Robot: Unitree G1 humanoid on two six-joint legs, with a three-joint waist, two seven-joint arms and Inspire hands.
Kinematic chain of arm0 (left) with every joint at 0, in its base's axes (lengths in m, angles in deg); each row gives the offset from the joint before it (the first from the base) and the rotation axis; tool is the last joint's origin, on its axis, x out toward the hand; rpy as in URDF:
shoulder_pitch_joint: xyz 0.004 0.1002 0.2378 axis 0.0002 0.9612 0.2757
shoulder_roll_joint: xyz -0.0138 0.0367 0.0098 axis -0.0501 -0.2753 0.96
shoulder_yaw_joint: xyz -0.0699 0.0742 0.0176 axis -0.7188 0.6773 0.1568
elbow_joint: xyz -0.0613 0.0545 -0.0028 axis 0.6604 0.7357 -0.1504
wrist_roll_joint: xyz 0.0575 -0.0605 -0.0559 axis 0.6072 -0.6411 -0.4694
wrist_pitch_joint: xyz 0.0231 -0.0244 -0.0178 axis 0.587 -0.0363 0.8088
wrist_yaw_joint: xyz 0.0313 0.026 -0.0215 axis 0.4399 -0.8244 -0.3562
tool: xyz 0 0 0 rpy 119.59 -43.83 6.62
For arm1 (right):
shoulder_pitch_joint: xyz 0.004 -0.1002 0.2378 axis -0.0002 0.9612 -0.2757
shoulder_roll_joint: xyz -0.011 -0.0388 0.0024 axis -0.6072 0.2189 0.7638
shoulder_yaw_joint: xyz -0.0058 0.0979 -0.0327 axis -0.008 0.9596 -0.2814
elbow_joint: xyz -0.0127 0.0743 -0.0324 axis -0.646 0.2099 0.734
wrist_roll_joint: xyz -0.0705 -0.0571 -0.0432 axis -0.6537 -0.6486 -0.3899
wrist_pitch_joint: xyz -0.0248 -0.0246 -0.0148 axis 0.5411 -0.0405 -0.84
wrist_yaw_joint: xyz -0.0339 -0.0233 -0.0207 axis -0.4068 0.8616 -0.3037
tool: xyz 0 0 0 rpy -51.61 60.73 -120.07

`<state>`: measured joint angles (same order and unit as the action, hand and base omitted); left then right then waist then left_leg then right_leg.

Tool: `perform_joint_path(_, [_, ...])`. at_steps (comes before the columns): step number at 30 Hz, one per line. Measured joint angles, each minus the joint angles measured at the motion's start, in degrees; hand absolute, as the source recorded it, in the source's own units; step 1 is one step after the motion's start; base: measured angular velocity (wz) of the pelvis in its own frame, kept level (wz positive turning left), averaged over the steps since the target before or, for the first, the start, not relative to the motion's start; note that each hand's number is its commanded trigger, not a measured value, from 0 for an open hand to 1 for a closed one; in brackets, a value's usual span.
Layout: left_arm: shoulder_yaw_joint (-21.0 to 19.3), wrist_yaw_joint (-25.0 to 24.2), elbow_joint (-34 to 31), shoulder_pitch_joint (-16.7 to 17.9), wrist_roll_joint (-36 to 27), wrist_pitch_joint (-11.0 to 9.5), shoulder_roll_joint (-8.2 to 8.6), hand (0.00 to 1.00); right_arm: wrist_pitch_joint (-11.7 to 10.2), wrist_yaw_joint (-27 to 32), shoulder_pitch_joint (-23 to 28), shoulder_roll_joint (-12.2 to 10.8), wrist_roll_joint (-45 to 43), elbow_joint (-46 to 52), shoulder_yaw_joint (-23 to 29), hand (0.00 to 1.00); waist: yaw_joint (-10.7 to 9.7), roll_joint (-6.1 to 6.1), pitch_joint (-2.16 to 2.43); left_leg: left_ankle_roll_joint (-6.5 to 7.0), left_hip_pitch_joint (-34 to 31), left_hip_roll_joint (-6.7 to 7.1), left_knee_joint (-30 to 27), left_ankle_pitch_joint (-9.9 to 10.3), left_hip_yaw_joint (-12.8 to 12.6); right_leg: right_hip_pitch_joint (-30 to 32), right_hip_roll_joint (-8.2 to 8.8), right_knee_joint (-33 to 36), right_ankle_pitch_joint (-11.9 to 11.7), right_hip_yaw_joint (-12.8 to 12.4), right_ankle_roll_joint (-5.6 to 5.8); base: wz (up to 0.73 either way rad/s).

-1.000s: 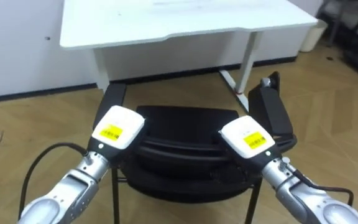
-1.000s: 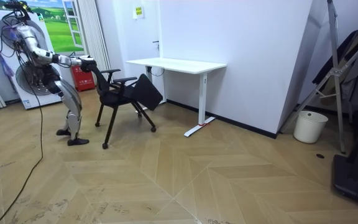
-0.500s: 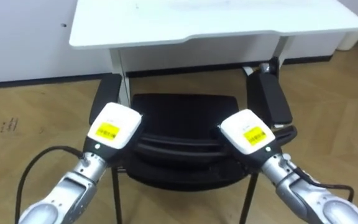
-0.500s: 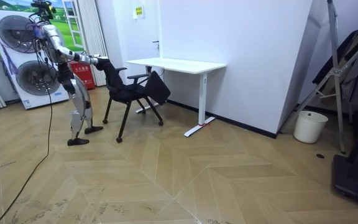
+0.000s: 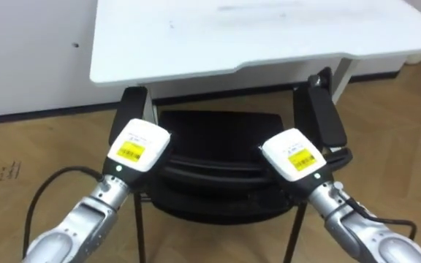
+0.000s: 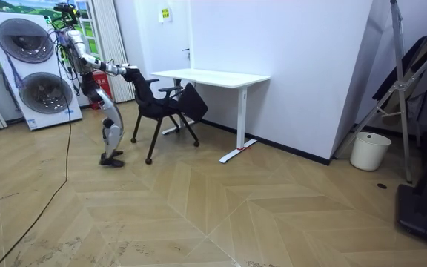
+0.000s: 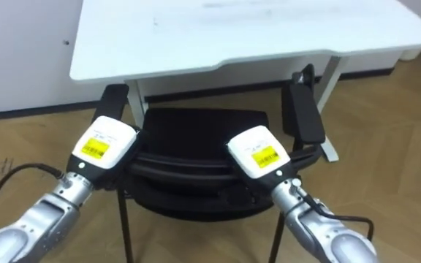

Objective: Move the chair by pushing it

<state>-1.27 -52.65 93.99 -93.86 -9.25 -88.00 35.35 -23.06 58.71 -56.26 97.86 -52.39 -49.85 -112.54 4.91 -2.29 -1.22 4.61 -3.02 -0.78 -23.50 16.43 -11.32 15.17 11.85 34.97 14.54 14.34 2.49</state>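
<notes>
A black chair [image 5: 218,126] with two armrests stands in front of me, its seat front just under the edge of the white desk [image 5: 269,33]. My left hand [image 5: 137,145] and right hand [image 5: 294,155] both rest on the top of the chair's backrest, a chair's width apart. Their fingers are hidden behind the hands' white backs. In the room view I stand behind the chair [image 6: 165,107] on the room view's left, leaning forward, with both arms stretched out to it; the desk [image 6: 213,76] is just beyond.
The desk's white leg and foot [image 6: 237,152] stand on the wooden floor by the wall. Stacked washing machines [image 6: 32,67] are behind me. A white bin [image 6: 369,150] stands far off on the room view's right.
I have walked towards the desk with both hands on the backrest. The chair has rolled forward with me, and its seat now reaches under the desk edge.
</notes>
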Motion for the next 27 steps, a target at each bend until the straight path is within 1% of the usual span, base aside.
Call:
perform_joint_path(1, [0.0,0.01,0.0,0.27,0.01,-0.17,-0.17,1.0,-0.06,0.02,0.45,-0.04,0.02,0.21,-0.07,1.0,-0.05,-0.41,0.23,-0.45,1.12,-0.03,0.17,0.64,0.57,-0.05,-0.67,-7.45,-3.02,-0.27,-0.15,0.19])
perform_joint_path(2, [-0.05,0.05,0.01,0.76,0.06,-0.16,-0.22,1.0,-0.11,-0.14,0.53,-0.08,0.0,0.18,-0.34,1.0,0.01,-0.33,0.3,-1.1,2.27,-0.21,0.28,1.47,0.95,-0.6,-1.39,-12.35,-7.73,-0.38,-0.36,0.19])
perform_joint_path(3, [-0.09,0.04,0.01,0.97,0.06,-0.16,-0.15,1.0,-0.17,-0.21,0.57,-0.08,-0.01,0.11,-0.37,1.0,-0.06,-0.26,0.39,-1.38,2.72,-0.4,0.19,1.82,1.27,-1.31,-1.97,-13.49,-9.53,-0.58,-0.47,0.18])
perform_joint_path(4, [-0.25,0.24,-0.01,1.29,0.07,-0.14,-0.11,1.0,-0.21,-0.23,0.63,-0.06,-0.03,0.12,-0.36,1.0,-0.09,-0.39,0.81,-2.22,3.23,-0.76,0.13,2.38,1.96,-2.84,-3.24,-14.68,-12.05,-0.86,-1.11,0.26])
perform_joint_path(5, [-0.38,0.47,-0.02,1.26,0.14,0.12,0.11,1.0,-0.13,-0.28,0.32,0.07,-0.03,0.14,-0.32,1.0,-0.24,-0.04,0.97,-2.91,3.43,-1.48,0.23,2.76,2.42,-3.55,-4.09,-15.08,-13.06,-0.49,-1.44,0.22])
perform_joint_path(6, [-0.38,0.59,-0.13,1.26,0.17,0.42,0.18,1.0,-0.13,-0.41,0.01,0.14,-0.02,0.09,-0.31,1.0,-0.23,0.31,1.01,-3.27,3.59,-1.63,0.45,2.92,2.6,-3.92,-4.53,-15.33,-12.93,0.02,-1.76,0.16])
perform_joint_path(7, [-0.39,0.75,-0.29,1.25,0.17,0.86,0.25,1.0,-0.13,-0.91,-0.6,0.13,-0.02,0.08,-0.3,1.0,-0.35,0.75,1.15,-3.81,4.04,-2.38,1.32,2.87,2.88,-4.29,-5.44,-15.49,-12.73,0.25,-2.14,0.0])
perform_joint_path(10, [-0.74,0.84,-0.91,1.13,0.14,2.09,0.58,1.0,-0.16,-1.88,-2.29,0.24,-0.13,0.1,-0.24,1.0,-0.52,1.26,1.03,-4.91,5.63,-3.04,4.5,2.19,2.98,-4.52,-6.28,-15.44,-11.38,0.68,-2.55,0.02])
perform_joint_path(11, [-0.72,0.83,-0.93,1.06,0.14,2.35,0.82,1.0,-0.12,-2.01,-2.33,0.24,-0.22,0.09,-0.1,1.0,-0.59,1.31,1.02,-5.13,6.45,-3.48,5.19,2.11,3.09,-5.09,-6.65,-15.38,-10.6,1.0,-2.56,0.06])
perform_joint_path(12, [-0.71,0.82,-1.03,1.1,0.14,2.41,0.81,1.0,-0.12,-2.1,-2.31,0.24,-0.22,0.09,-0.1,1.0,-0.48,1.26,1.02,-5.3,6.99,-3.68,5.62,2.15,3.06,-5.34,-6.92,-15.2,-10.1,1.03,-2.62,0.0])
perform_joint_path(13, [-0.71,0.69,-1.35,1.12,0.15,2.42,0.78,1.0,-0.11,-2.19,-2.17,0.23,-0.22,0.23,-0.09,1.0,-0.35,1.26,1.03,-5.65,8.02,-4.19,6.13,2.18,2.96,-5.84,-7.46,-15.09,-9.2,1.22,-2.76,-0.04])
perform_joint_path(14, [-0.73,0.59,-1.94,1.22,0.16,2.42,0.43,1.0,-0.1,-2.45,-2.13,0.08,-0.22,0.58,-0.02,1.0,-0.24,1.21,1.0,-6.05,8.79,-4.82,6.04,2.4,2.59,-6.07,-7.99,-14.69,-8.35,1.41,-2.97,-0.06])
perform_joint_path(15, [-0.8,0.59,-2.18,1.24,0.15,2.41,0.21,1.0,-0.06,-2.61,-2.14,0.05,-0.17,0.83,-0.01,1.0,-0.15,1.03,0.98,-6.12,9.03,-5.13,5.59,2.43,2.21,-5.9,-8.03,-14.0,-7.75,1.38,-3.12,-0.07])
perform_joint_path(16, [-0.96,0.7,-2.22,1.2,0.16,2.41,0.13,1.0,-0.08,-2.61,-2.18,-0.13,0.03,0.81,-0.02,1.0,0.14,0.52,0.66,-6.21,8.84,-5.75,3.38,2.48,1.68,-6.07,-7.98,-12.66,-6.65,1.3,-3.4,-0.12])
perform_joint_path(17, [-0.99,0.84,-1.96,1.3,0.18,2.37,-0.19,1.0,-0.08,-2.64,-2.17,-0.93,0.0,0.17,-0.04,1.0,0.54,-0.03,0.5,-6.21,8.39,-6.4,-0.34,2.48,1.64,-6.48,-8.05,-11.66,-5.7,1.4,-3.86,-0.14])
perform_joint_path(18, [-0.99,0.86,-1.86,1.42,0.18,2.32,-0.41,1.0,-0.08,-2.7,-2.16,-1.4,-0.11,-0.16,-0.04,1.0,0.7,-0.27,0.55,-6.21,8.0,-6.82,-2.32,2.48,1.61,-6.93,-8.18,-11.18,-5.09,1.48,-4.17,-0.08])
perform_joint_path(19, [-0.86,0.78,-1.79,1.46,0.15,2.24,-0.7,1.0,-0.15,-2.55,-2.02,-1.86,-0.13,-0.71,-0.07,1.0,0.71,-0.5,0.5,-6.22,6.41,-8.04,-7.64,2.47,2.08,-8.52,-8.85,-11.03,-3.96,1.64,-4.49,0.08])
perform_joint_path(20, [-0.68,0.56,-1.77,1.46,0.17,2.24,-0.75,1.0,-0.25,-2.44,-1.8,-1.93,-0.08,-1.03,-0.1,1.0,0.63,-0.59,0.43,-7.02,4.48,-9.7,-13.26,1.96,2.3,-9.9,-9.69,-11.24,-2.96,2.28,-4.97,0.17])
perform_joint_path(21, [-0.63,0.44,-1.83,1.48,0.17,2.2,-0.82,1.0,-0.28,-2.44,-1.64,-1.99,-0.05,-1.11,-0.1,1.0,0.6,-0.63,0.38,-7.75,3.56,-10.3,-16.0,1.48,2.44,-10.5,-10.14,-11.29,-2.33,2.57,-5.21,0.21])
perform_joint_path(22, [-0.55,0.11,-1.85,1.56,0.18,2.1,-0.77,1.0,-0.2,-2.45,-1.15,-2.14,0.12,-1.14,-0.06,1.0,0.63,-0.58,0.42,-8.58,2.34,-11.55,-20.11,0.16,3.4,-11.59,-10.78,-11.3,-1.31,2.96,-5.66,0.14])
perform_joint_path(23, [-0.57,0.06,-1.85,1.87,0.21,2.07,-0.79,1.0,-0.18,-2.45,-0.76,-2.38,0.11,-1.16,-0.06,1.0,0.78,-0.68,0.48,-8.76,1.55,-12.16,-22.67,-1.35,4.18,-12.73,-11.43,-11.31,-0.38,2.91,-6.08,0.08])
perform_joint_path(24, [-0.61,0.08,-1.85,2.1,0.21,2.07,-0.78,1.0,-0.19,-2.43,-0.62,-2.44,0.05,-1.15,-0.07,1.0,0.98,-0.82,0.46,-8.52,1.25,-12.47,-23.71,-2.3,4.22,-13.48,-11.65,-11.33,-0.03,2.75,-6.31,-0.07])
perform_joint_path(25, [-0.71,0.15,-1.76,2.43,0.2,2.08,-0.64,1.0,-0.21,-2.39,-0.46,-2.55,-0.08,-1.14,-0.09,1.0,1.43,-1.27,0.31,-7.74,0.46,-12.53,-25.61,-4.71,4.63,-14.39,-11.88,-11.83,0.26,2.35,-6.74,-0.04])
perform_joint_path(26, [-0.67,0.42,-1.51,2.5,0.19,2.07,-0.67,1.0,-0.23,-2.28,-0.46,-2.37,-0.13,-1.14,-0.13,1.0,1.67,-1.7,0.36,-8.02,-0.85,-11.94,-26.11,-4.69,5.7,-15.03,-11.78,-12.47,0.51,2.13,-7.08,0.0])
perform_joint_path(27, [-0.66,0.59,-1.36,2.44,0.19,2.08,-0.46,1.0,-0.23,-2.07,-0.52,-2.15,-0.06,-1.18,-0.13,1.0,1.65,-1.84,0.29,-7.94,-1.92,-11.34,-25.85,-3.75,5.95,-15.21,-11.64,-12.53,0.71,2.14,-7.17,0.04])
